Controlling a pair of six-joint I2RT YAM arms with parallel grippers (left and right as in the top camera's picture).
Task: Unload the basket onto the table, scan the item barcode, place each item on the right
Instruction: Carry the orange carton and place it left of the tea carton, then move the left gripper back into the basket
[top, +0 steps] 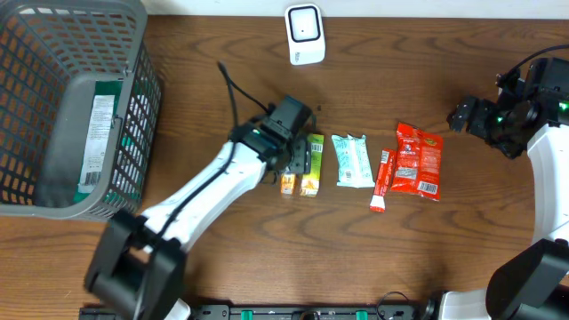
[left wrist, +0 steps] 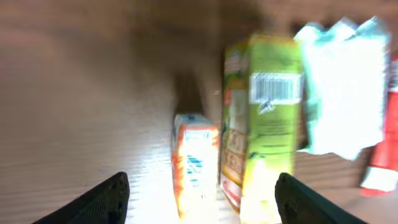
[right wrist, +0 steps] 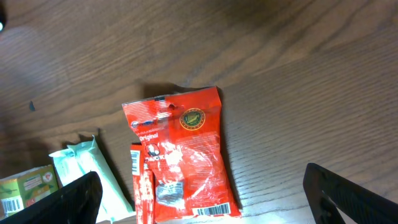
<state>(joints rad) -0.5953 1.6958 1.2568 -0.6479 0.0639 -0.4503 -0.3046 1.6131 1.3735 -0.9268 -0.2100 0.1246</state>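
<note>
My left wrist view is smeared: print on the tall green cardboard carton [left wrist: 264, 118] and the small orange box [left wrist: 194, 162] beside it won't read, and the red packet runs off the right edge. From overhead, my left gripper [top: 302, 160] covers part of that carton. Right wrist catches only the carton's corner, bottom left. The green-and-white packet [top: 100, 133] inside the grey mesh plastic basket [top: 147, 62] carries lettering too small to read.

The green box [top: 313, 173] and orange box [top: 287, 184] lie flat together, well apart from the white scanner [top: 305, 34]. The green one's barcode faces up.
</note>
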